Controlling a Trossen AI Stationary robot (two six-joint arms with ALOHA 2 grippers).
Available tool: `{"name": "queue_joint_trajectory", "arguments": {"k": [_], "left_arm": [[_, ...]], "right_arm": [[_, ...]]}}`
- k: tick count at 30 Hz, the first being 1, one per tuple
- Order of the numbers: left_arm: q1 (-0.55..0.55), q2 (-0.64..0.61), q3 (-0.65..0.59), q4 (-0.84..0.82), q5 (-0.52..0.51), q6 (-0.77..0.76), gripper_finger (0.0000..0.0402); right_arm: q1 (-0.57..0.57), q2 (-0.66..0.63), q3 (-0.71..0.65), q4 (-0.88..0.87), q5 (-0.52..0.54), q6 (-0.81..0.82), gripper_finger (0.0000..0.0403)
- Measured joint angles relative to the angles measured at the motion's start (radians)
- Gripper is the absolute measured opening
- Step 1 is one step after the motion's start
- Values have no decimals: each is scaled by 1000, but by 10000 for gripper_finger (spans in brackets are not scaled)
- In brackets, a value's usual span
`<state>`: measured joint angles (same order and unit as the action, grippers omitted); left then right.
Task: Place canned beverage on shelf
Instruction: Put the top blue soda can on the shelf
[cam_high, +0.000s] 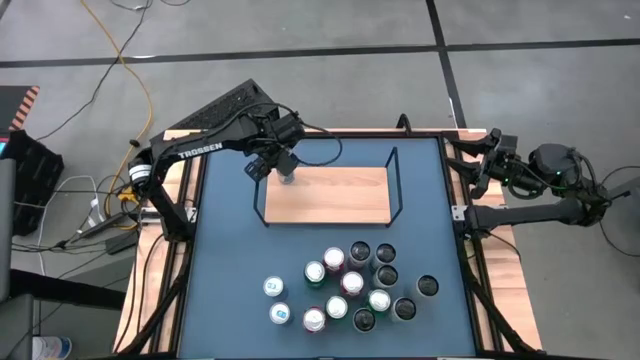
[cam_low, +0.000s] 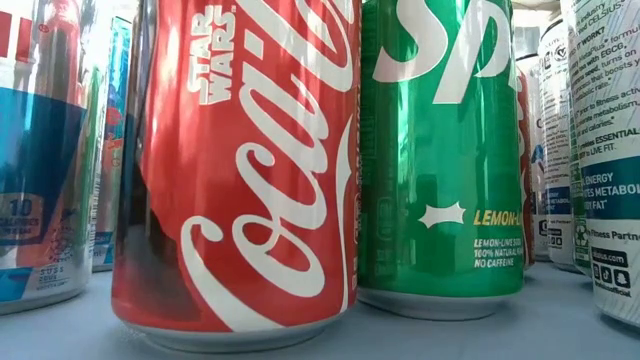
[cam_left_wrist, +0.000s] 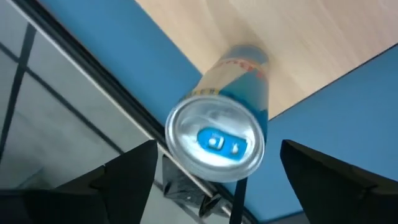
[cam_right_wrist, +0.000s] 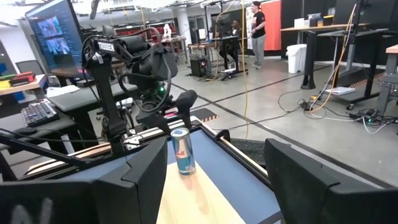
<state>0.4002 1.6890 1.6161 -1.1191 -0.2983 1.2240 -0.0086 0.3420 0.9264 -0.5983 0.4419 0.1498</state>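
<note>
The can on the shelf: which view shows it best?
The right wrist view: the can stands upright on the shelf, seen whole. The left wrist view looks down on its top between open fingers. In the high view the left gripper hides it. The low view misses it.

A can (cam_high: 287, 176) stands on the shelf's (cam_high: 340, 200) left corner, other cans (cam_high: 345, 288) apart on the table

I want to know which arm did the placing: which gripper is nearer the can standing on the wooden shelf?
The left gripper: it hovers directly over the can at the shelf's corner, fingers open on either side. The right gripper waits beyond the table's right edge.
</note>
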Motion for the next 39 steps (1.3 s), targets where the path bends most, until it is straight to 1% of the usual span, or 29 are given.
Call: {"name": "queue_joint_trajectory", "arguments": {"k": [2,6,9,10,13,18,20,22,25,27,30,35,39], "left_arm": [[-7,-9,0,5,-44,-15,332],[-32,-26,2,20,-188,-45,332],[-47,-29,10,32,-288,-109,332],[-51,-29,17,37,-307,-138,332],[-72,-30,52,32,-317,-255,332],[-104,-29,136,34,-300,-539,332],[-106,-30,175,34,-252,-656,332],[-105,-31,211,47,-141,-758,332],[-101,-32,227,124,65,-908,332],[-96,-30,227,134,129,-961,332],[-82,-10,227,125,132,-979,332],[-82,60,226,116,122,-977,332],[-97,114,225,83,61,-920,332]], "right_arm": [[0,0,0,0,0,0,261],[0,0,0,0,0,0,261],[0,0,0,0,0,0,261],[0,0,0,0,0,0,261],[0,0,0,0,0,0,261],[0,0,0,-11,0,0,261],[0,0,0,-26,0,0,261],[0,0,0,-40,0,1,261],[0,0,0,-47,0,1,261],[0,0,0,-47,0,1,261],[0,0,0,-47,0,1,261],[0,0,0,-56,0,2,261],[0,0,0,-55,0,2,261]]}}
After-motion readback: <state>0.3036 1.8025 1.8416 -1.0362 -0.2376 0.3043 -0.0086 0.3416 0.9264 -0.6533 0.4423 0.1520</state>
